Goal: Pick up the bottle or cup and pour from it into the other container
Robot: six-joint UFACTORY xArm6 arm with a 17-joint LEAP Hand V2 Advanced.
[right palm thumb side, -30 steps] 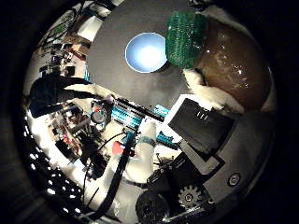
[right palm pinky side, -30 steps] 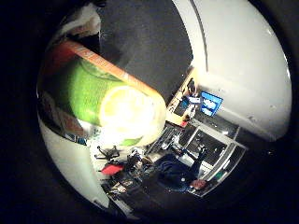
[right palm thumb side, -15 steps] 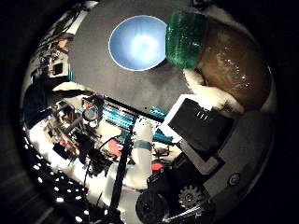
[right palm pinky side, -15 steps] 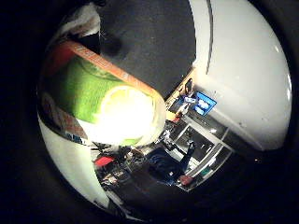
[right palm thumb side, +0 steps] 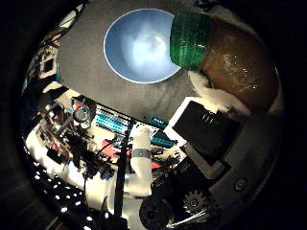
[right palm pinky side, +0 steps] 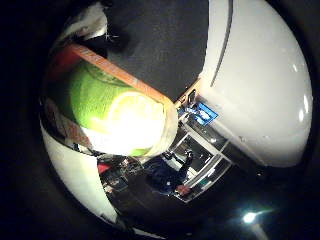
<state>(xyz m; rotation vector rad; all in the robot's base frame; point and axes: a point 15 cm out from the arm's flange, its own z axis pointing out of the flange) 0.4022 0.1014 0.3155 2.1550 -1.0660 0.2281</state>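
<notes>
In the thumb-side view the bowl on the dark counter has grown and slid closer over the last second, so I have been carrying the bottle toward it, and its green cap now overlaps the bowl's rim. My hand is curled round the bottle, which lies tilted against the palm. I judge I'm lined up to pour, though the cap looks on.

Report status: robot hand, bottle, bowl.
Robot hand shut on bottle. Green cap on, at the rim of the blue bowl. Nothing in the way.
</notes>
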